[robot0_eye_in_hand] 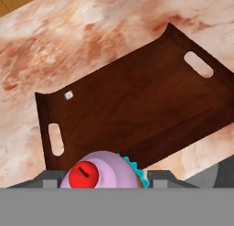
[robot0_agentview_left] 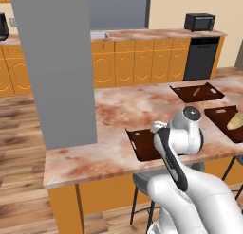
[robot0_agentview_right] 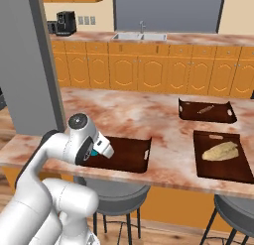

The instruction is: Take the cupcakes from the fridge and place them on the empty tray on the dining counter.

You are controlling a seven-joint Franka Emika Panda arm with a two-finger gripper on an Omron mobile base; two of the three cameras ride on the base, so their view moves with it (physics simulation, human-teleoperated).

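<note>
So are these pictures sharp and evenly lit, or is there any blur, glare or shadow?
Hand view: even light, no glare; the empty tray is crisp, the pink cupcake between the pincer tips looms large and slightly soft. Left base view: flat light, soft edges on the dining counter. Right base view: faint shadows under the stools.

home kitchen, orange cabinets (robot0_agentview_right: pixel 129 70), sink (robot0_agentview_right: pixel 140 36), microwave (robot0_agentview_left: pixel 200 22), coffee machine (robot0_agentview_right: pixel 65 22), marbled table (robot0_agentview_left: pixel 118 114) with stools (robot0_agentview_right: pixel 111 194), wood floor (robot0_agentview_left: pixel 21 129)
</note>
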